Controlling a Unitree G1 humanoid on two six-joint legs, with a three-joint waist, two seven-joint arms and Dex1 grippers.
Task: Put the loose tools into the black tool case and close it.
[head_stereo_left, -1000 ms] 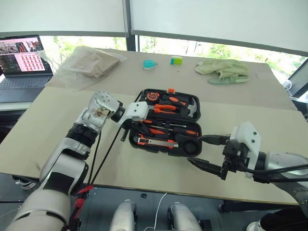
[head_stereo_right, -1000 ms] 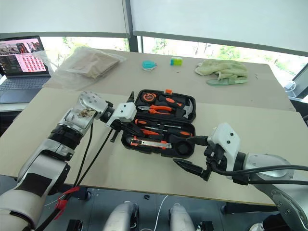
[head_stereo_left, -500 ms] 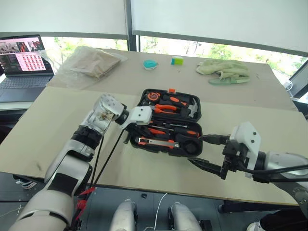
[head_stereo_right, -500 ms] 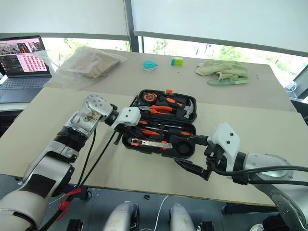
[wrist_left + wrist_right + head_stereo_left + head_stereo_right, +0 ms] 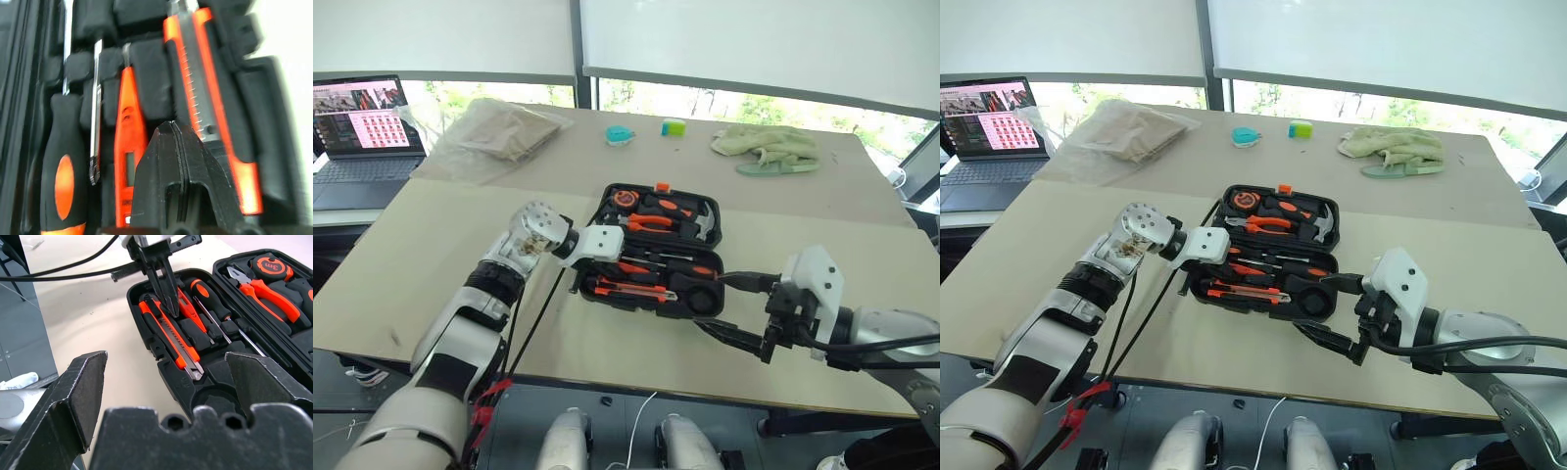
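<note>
Compared with a second ago: left end effector (image 5: 168, 303) lower and further in over the near-left part of the black tool case (image 5: 651, 254), forearm brought closer to the case's left edge. Right end effector (image 5: 1327, 315) unchanged in place, off the case's near-right corner. Case itself unmoved, lid open as before.

Left end effector: fingers pressed together, nothing between them. Tips pointed down into the lower tray, between the utility knife (image 5: 168, 340) and the slim orange tester screwdriver (image 5: 128, 156). Cannot tell whether the tips touch either tool or the moulded tray.

Right end effector: fingers (image 5: 80, 391) spread wide, empty, held above the surface (image 5: 440, 245) just beside the case and facing it. No contact with the case or any tool.

Black tool case lying open in the middle of the surface, orange latch (image 5: 661, 185) on the far edge. In the lower tray, seated in slots: utility knife along the near side, tester screwdriver next to it, then a screwdriver with an orange-and-black handle (image 5: 208, 298), with an empty round recess (image 5: 703, 297) at the near-right end. In the far half: pliers (image 5: 266, 296), tape measure (image 5: 269, 267) and hammer (image 5: 705, 220).

Laptop (image 5: 362, 132) open at the far left.
</note>
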